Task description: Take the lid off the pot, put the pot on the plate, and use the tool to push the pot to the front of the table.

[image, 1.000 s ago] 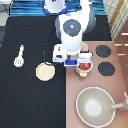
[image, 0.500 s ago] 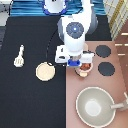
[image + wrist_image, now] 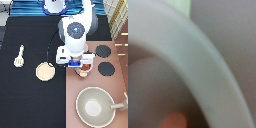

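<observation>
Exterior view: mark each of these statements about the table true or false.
1. The gripper is over the pot on the stove board. True.
2. The plate carries the pot. False: the plate lies bare on the black table, apart from the pot.
3. The tool lies toward the exterior view's left of the plate. True.
4. The gripper holds the tool. False: the tool lies alone on the table, far from the gripper.
5. The large pan sits at the exterior view's top. False: it is near the bottom right.

Lab tabletop (image 3: 30, 100) with toy stove (image 3: 100, 80)
</observation>
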Robot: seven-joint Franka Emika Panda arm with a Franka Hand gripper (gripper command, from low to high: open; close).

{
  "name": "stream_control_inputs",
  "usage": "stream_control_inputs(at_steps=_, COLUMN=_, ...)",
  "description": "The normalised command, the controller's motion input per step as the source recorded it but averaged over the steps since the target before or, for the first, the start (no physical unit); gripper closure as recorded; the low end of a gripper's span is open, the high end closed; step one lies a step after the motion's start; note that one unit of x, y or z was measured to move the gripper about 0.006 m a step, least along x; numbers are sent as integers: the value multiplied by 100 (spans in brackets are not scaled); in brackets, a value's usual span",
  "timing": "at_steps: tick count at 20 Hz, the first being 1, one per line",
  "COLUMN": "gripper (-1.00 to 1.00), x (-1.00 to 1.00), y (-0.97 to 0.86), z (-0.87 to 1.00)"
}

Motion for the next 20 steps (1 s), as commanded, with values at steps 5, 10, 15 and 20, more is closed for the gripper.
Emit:
stream_control_inputs(at_steps=5, gripper=100, x=40, y=2, z=-12)
stream_control_inputs(at_steps=10, gripper=100, x=34, y=14, z=24)
stream_control_inputs(at_steps=15, gripper=100, x=-29, y=-31, z=99)
stream_control_inputs(at_steps=20, gripper=100, x=-54, y=-58, z=89)
